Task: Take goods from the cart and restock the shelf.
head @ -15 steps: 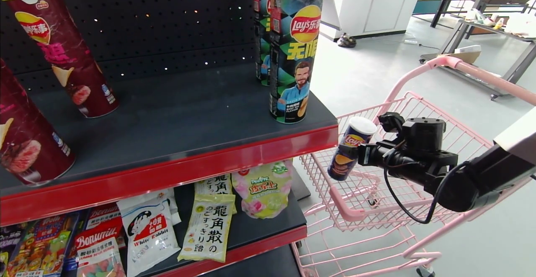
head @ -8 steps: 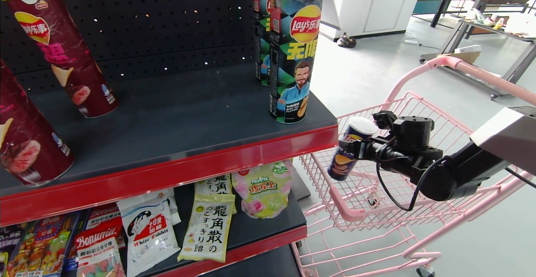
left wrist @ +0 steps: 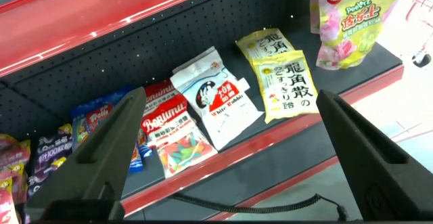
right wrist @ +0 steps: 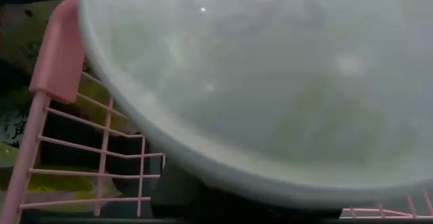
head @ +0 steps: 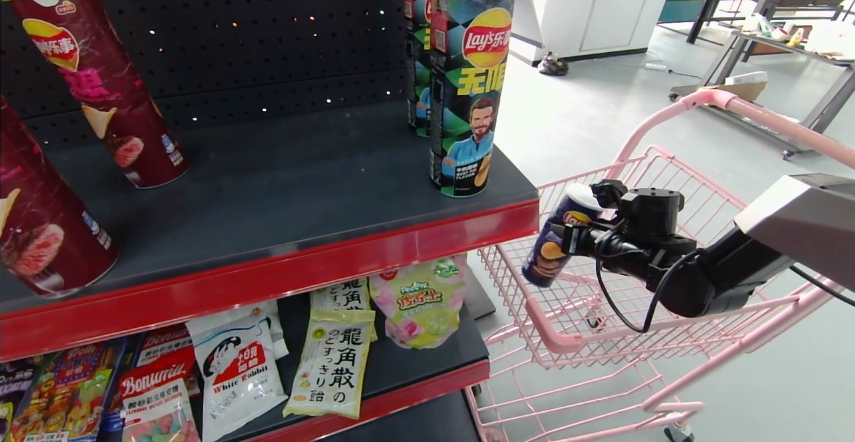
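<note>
The right gripper is closed around a small can, gripped just below its lid. The can is a short blue cylinder with a glossy printed wrap and a round, milky plastic lid. It is tilted, lid end up and bottom end down, in the cart at the basket's corner nearest the shelf, resting on the wire.

The cart is made of thin pink wire mesh with a thick rounded pink rim and handle. Just beside it, the shelf's dark matte board is edged with a red strip and backed by perforated black panel. Tall green tubes stand near the cart, and maroon tubes farther off.

The left gripper is spread wide, its dark wedge-shaped fingers facing flat plastic bags on a lower board.
</note>
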Available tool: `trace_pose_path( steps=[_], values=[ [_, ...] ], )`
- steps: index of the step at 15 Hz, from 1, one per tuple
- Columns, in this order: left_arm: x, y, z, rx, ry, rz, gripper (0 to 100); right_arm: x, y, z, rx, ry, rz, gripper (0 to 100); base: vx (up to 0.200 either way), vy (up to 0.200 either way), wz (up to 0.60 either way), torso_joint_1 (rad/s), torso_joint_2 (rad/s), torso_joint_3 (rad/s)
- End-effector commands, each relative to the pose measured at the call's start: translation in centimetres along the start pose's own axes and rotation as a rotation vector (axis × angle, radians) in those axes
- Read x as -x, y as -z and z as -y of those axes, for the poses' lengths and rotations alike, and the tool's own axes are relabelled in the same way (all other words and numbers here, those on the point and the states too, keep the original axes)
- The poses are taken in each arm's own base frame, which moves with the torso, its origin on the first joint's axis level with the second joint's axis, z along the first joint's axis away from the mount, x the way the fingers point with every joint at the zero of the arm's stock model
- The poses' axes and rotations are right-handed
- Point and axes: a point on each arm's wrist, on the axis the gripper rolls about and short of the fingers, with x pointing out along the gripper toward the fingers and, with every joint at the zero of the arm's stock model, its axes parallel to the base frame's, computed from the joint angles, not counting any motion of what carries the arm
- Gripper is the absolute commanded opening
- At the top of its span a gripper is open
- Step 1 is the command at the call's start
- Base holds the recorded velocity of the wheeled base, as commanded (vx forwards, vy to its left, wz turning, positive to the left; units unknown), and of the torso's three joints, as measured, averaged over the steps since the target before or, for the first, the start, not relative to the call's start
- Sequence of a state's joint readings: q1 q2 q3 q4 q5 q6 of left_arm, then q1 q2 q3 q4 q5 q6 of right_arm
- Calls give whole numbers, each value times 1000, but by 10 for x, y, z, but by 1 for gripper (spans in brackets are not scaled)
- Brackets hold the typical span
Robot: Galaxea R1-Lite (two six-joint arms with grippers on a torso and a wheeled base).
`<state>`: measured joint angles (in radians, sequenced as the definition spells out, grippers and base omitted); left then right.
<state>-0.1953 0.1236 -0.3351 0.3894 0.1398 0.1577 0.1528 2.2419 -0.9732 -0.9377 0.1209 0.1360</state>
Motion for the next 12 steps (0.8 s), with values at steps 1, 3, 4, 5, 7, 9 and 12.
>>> trace_pose_path(
  steps=[1, 3, 4, 5, 7, 9, 12],
  values=[
    [0, 0, 0, 0, -2, 0, 100, -2, -5, -1, 4, -5, 19, 0, 0, 0, 0, 0, 0, 0],
    [0, 0, 0, 0, -2, 3, 100, 0, -7, -3, 6, -7, 23, 0, 0, 0, 0, 0, 0, 0],
    [1, -1, 0, -1, -3, 4, 100, 4, -10, -5, 10, -8, 31, 0, 0, 0, 0, 0, 0, 0],
    [1, 0, 0, -1, -3, 4, 100, 23, -24, -9, 37, -10, 55, 0, 0, 0, 0, 0, 0, 0],
    [1, 1, 0, -1, -2, 9, 100, 60, -52, -7, 113, 7, 129, 0, 0, 0, 0, 0, 0, 0],
    [1, 2, 0, 0, -2, 12, 100, 91, -77, -9, 145, 11, 203, 0, 0, 0, 0, 0, 0, 0],
    [0, 3, 1, 1, 7, 10, 100, 184, -126, -26, 150, 20, 238, 0, 0, 0, 0, 0, 0, 0]
  ],
)
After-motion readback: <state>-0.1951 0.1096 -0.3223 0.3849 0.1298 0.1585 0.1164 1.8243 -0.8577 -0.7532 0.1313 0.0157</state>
